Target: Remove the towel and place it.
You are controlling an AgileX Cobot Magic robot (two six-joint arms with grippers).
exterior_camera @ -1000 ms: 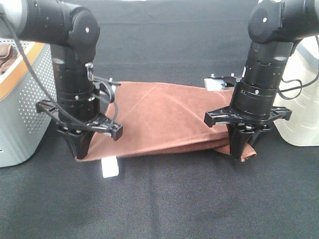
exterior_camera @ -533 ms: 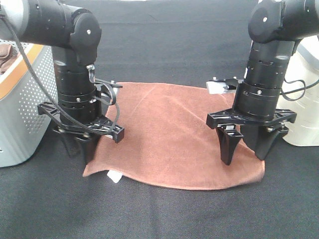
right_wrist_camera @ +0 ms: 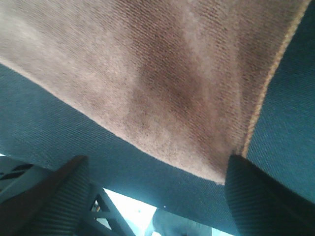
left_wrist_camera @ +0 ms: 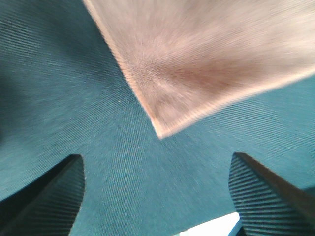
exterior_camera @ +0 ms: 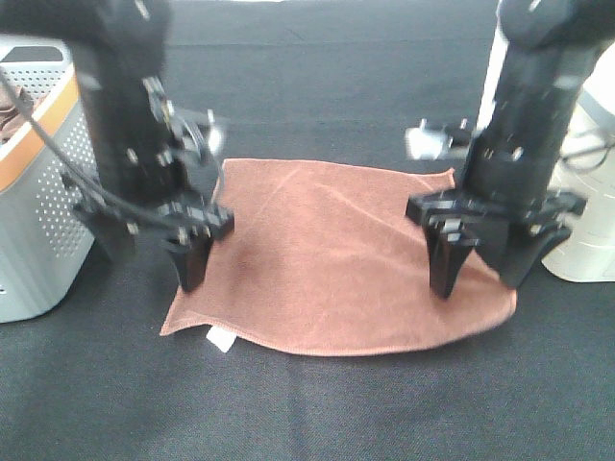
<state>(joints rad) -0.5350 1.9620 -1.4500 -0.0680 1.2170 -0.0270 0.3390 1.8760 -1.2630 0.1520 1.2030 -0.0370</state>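
No text, label, brand, number or sign can be read in any of the three views. The only likely carrier is the small white tag at the near hem of the towel, and it is too small and blurred to show any print. The grey perforated basket, the pale container and the black arm housings show no legible marking either.

Black cloth tabletop, evenly lit
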